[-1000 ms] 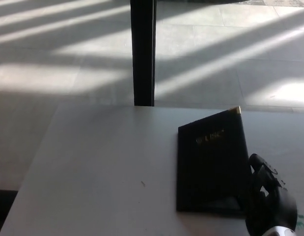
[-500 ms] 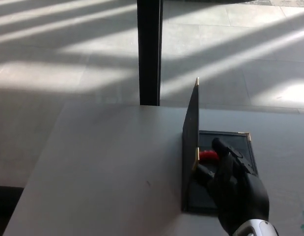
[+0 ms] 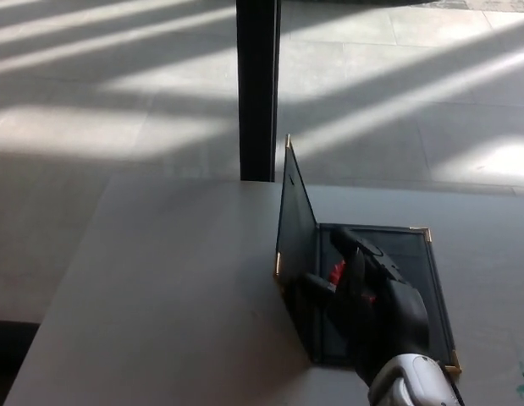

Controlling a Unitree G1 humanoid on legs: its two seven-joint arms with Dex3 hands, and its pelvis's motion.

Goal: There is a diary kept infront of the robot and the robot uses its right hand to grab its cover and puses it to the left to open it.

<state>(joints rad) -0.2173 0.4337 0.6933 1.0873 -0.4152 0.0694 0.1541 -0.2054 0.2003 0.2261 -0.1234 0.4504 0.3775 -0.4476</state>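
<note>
a black hardcover diary with gold corner caps (image 3: pixel 388 288) lies on the pale grey table (image 3: pixel 160 288), right of centre near the front edge. its thin dark cover (image 3: pixel 295 233) stands nearly upright, tipped a little to the left, hinged along the book's left side. the robot's black right hand (image 3: pixel 367 296) reaches in from the lower right over the open inside, fingers (image 3: pixel 356 247) spread apart and pressed against the cover's inner face, clamped on nothing. a dark post (image 3: pixel 258 89) rises behind the table.

Dim, soft-focus view, slanting sunlight bands on floor (image 3: pixel 118 101), shadowed table (image 3: pixel 160 279)
</note>
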